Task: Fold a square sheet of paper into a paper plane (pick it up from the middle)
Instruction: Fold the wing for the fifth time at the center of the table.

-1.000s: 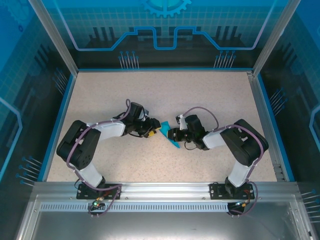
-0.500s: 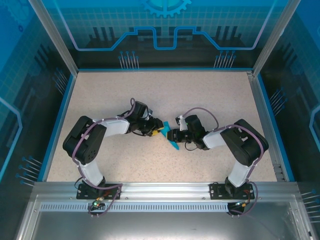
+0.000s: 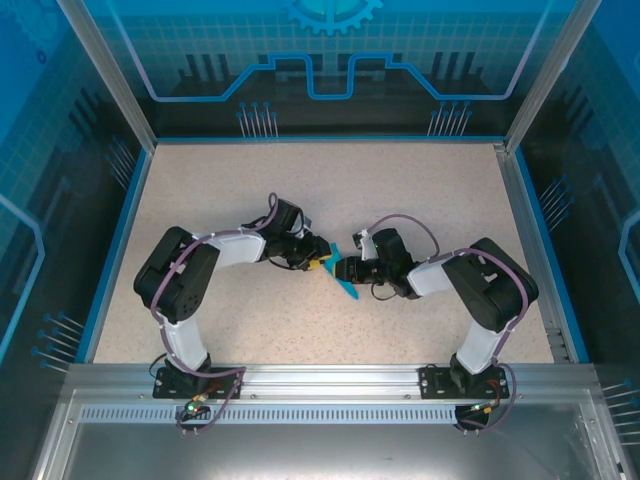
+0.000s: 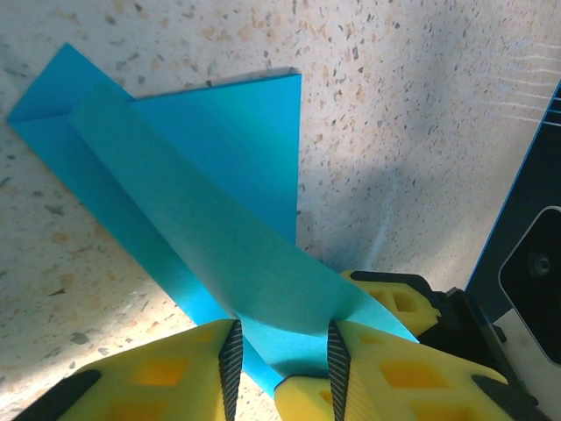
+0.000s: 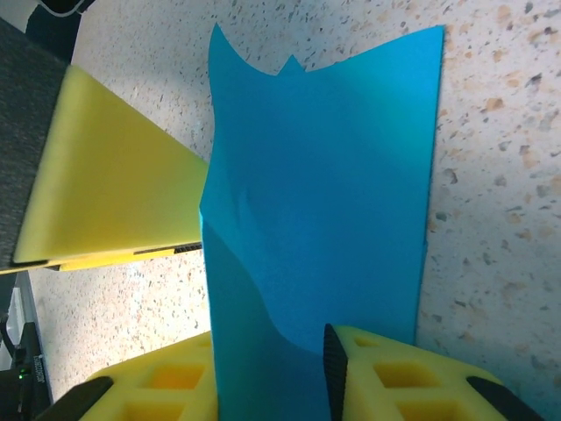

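Observation:
The teal-blue paper (image 3: 340, 278) lies partly folded at the middle of the table, between both grippers. In the left wrist view the paper (image 4: 223, 140) shows a pointed end at the far left, and one flap rises from it into the gap between my yellow fingers. My left gripper (image 4: 280, 351) is open, its pads apart with that bowed flap between them. My right gripper (image 5: 267, 364) is open too, and the paper (image 5: 333, 167) stands up between its fingers. From above, the left gripper (image 3: 322, 262) and right gripper (image 3: 345, 270) nearly touch.
The speckled beige table (image 3: 330, 190) has a blue raised rim (image 3: 128, 215) and clear enclosure walls around it. A finger of the left gripper (image 5: 114, 197) shows close beside the paper in the right wrist view. A right gripper finger (image 4: 399, 303) sits under the flap.
My left arm has swung right and in toward the right gripper, closing on the paper. The paper now looks narrower and more upright from above. The right arm has barely moved.

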### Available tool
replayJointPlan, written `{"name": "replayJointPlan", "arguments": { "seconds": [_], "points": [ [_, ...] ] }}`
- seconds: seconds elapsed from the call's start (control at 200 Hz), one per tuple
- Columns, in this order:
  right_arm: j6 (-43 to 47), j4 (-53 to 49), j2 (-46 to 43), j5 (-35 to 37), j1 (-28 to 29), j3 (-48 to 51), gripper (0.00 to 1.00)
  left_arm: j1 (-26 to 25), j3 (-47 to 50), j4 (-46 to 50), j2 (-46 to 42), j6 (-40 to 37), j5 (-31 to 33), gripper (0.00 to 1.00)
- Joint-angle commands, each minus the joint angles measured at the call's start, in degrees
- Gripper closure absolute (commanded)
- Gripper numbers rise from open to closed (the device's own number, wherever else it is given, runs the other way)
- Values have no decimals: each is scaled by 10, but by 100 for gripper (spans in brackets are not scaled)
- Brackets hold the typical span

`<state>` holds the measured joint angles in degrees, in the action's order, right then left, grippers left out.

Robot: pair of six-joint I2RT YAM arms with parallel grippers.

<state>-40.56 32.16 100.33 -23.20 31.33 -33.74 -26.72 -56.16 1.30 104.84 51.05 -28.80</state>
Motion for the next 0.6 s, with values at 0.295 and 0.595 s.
{"name": "replayJointPlan", "arguments": {
  "seconds": [0.295, 0.595],
  "points": [
    [-16, -42, -25, 0, -15, -13, 64, -7, -36, 57, 27, -25, -5, 65],
    [-15, -60, -29, -6, -16, -23, 63, -9, -43, 66, 32, -30, -5, 65]
  ]
}}
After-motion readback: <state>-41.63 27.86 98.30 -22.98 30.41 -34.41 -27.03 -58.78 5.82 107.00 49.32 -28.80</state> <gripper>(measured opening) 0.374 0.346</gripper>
